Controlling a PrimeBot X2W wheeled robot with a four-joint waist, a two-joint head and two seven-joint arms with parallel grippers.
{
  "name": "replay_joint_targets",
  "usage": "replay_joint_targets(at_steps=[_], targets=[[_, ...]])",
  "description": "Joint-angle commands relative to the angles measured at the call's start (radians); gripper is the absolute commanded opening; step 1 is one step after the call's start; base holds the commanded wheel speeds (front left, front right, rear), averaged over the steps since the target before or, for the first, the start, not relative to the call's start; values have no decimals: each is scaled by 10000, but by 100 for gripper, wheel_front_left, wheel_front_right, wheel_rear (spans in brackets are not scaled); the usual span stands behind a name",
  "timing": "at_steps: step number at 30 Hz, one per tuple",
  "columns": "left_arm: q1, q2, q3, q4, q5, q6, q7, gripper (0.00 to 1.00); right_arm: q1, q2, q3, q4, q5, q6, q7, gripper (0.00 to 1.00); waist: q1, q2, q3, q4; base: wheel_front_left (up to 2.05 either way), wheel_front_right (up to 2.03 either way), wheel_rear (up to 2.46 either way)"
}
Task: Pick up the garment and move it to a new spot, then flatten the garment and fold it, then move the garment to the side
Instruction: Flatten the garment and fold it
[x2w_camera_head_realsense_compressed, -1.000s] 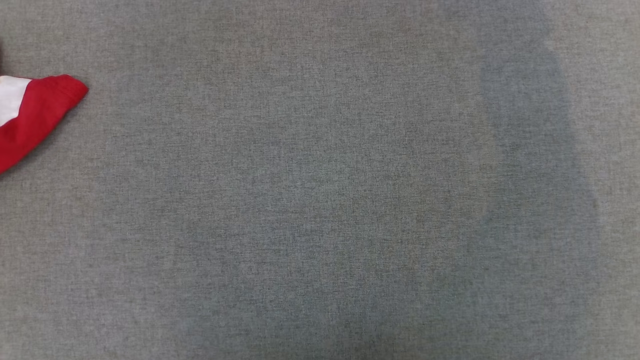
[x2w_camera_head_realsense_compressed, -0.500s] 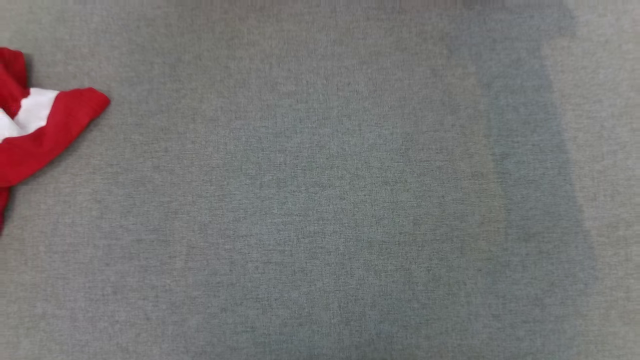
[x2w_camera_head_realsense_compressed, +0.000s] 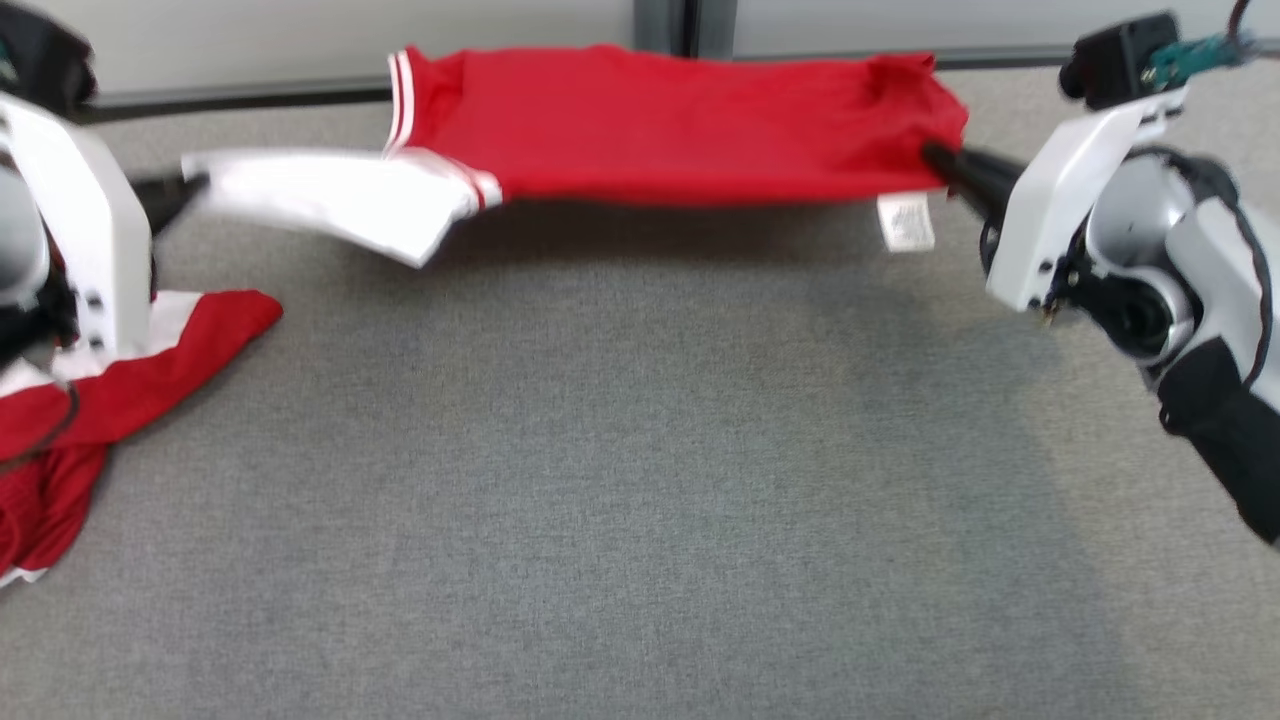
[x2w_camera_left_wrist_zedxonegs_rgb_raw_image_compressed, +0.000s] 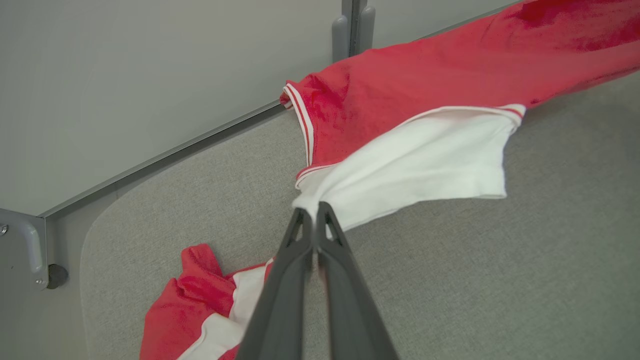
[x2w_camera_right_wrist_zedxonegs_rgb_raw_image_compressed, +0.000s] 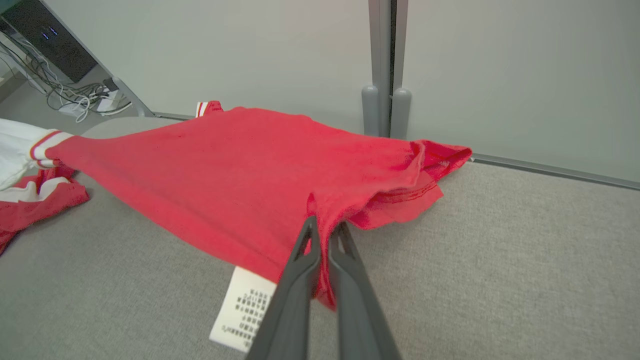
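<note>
The garment (x2w_camera_head_realsense_compressed: 660, 125), a red shirt with a white sleeve (x2w_camera_head_realsense_compressed: 330, 195), hangs stretched just above the grey table (x2w_camera_head_realsense_compressed: 640, 450) near its far edge. My left gripper (x2w_camera_head_realsense_compressed: 185, 188) is shut on the tip of the white sleeve; in the left wrist view its fingers (x2w_camera_left_wrist_zedxonegs_rgb_raw_image_compressed: 314, 212) pinch that sleeve (x2w_camera_left_wrist_zedxonegs_rgb_raw_image_compressed: 420, 165). My right gripper (x2w_camera_head_realsense_compressed: 935, 158) is shut on the red hem at the other end, and in the right wrist view the gripper (x2w_camera_right_wrist_zedxonegs_rgb_raw_image_compressed: 325, 227) bites into the red fabric (x2w_camera_right_wrist_zedxonegs_rgb_raw_image_compressed: 225, 175). A white care label (x2w_camera_head_realsense_compressed: 906, 222) dangles near that grip.
A second heap of red and white cloth (x2w_camera_head_realsense_compressed: 110, 390) lies on the table under my left arm. A grey partition wall (x2w_camera_head_realsense_compressed: 300, 40) with a post (x2w_camera_head_realsense_compressed: 682, 25) runs along the table's far edge. Cables (x2w_camera_right_wrist_zedxonegs_rgb_raw_image_compressed: 75, 95) lie beyond the table's corner.
The head camera has swung up: earlier it showed bare table and a corner of the red and white heap at the left. Now the stretched garment and both grippers are in view.
</note>
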Motion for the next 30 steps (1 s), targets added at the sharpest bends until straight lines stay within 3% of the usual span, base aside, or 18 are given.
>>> replay_joint_targets(at_steps=[1,9,17,30], targets=[[397,220,-150,-280,-115,11,287,0,361,-160,198,-202,279,0,249,0,0,0,-610,-190,0,0,0],[2433,1157,-479,-2347,-1149,247,1256,0,1688,-1028,1167,-1183,1451,0,1477,0,0,0,-1502,-318,0,0,0],[4103,2219,-622,-4861,-1762,1169,2109,0,2931,-2095,1736,-2010,1964,0,2394,0,0,0,-1995,-294,0,0,0],[6215,3557,-679,-7769,-2781,2215,2848,0,5340,-4146,1252,-4121,2765,0,3854,0,0,0,-2141,-185,0,0,0]])
